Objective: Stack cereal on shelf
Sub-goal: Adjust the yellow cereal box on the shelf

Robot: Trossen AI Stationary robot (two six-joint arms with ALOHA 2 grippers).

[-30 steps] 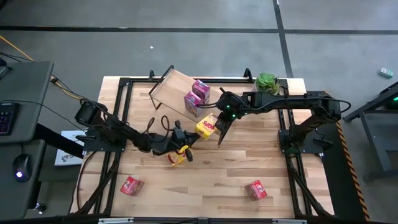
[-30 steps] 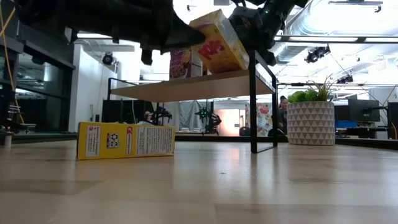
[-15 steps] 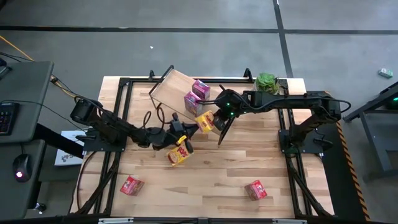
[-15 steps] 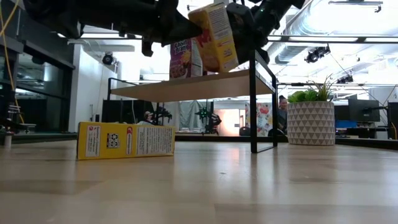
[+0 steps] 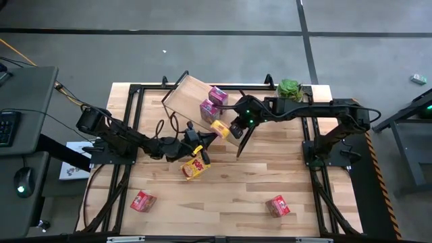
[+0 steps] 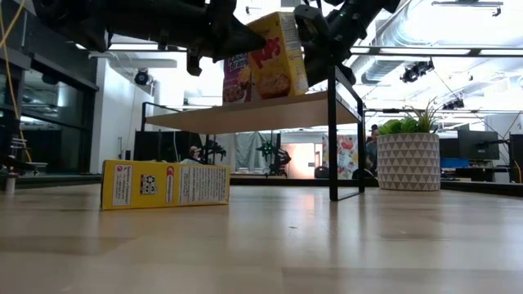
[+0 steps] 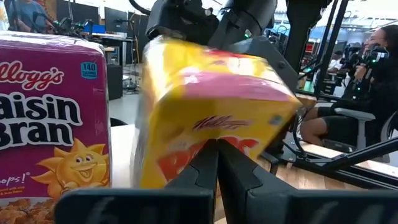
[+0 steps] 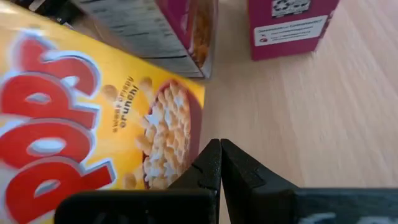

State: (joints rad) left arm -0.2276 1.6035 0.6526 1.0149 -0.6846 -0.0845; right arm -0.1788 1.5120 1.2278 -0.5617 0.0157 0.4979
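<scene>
Yellow box (image 5: 220, 129) has shifted up onto the shelf (image 5: 191, 94) edge since a sec ago, when it hung lower and more tilted, off the board; now near upright beside the pink boxes.

L to R, high view:
- Red box (image 5: 142, 200) lying on counter (image 5: 229, 182), front left, well apart from the rest.
- Left arm reaches across from counter's left side; left end effector (image 5: 200, 138) clenched, fingers pressed together, nothing between them, just beside the yellow box on its near side.
- 2nd yellow box (image 5: 194, 168) flat on counter just below that end effector; in low view it lies on its side (image 6: 165, 184).
- Shelf set at a slant at back of counter; two pink boxes (image 5: 213, 102) stand on it, close together.
- Right end effector (image 5: 234, 132) also clenched, against the yellow box's far side. Box sits squeezed between the two closed tips, can't tell if either truly bears it; low view shows its base at the board's edge (image 6: 278, 55).
- 2nd red box (image 5: 277, 206) on counter, front right.
- Potted plant (image 5: 289, 89) at back right, beside shelf end.
</scene>
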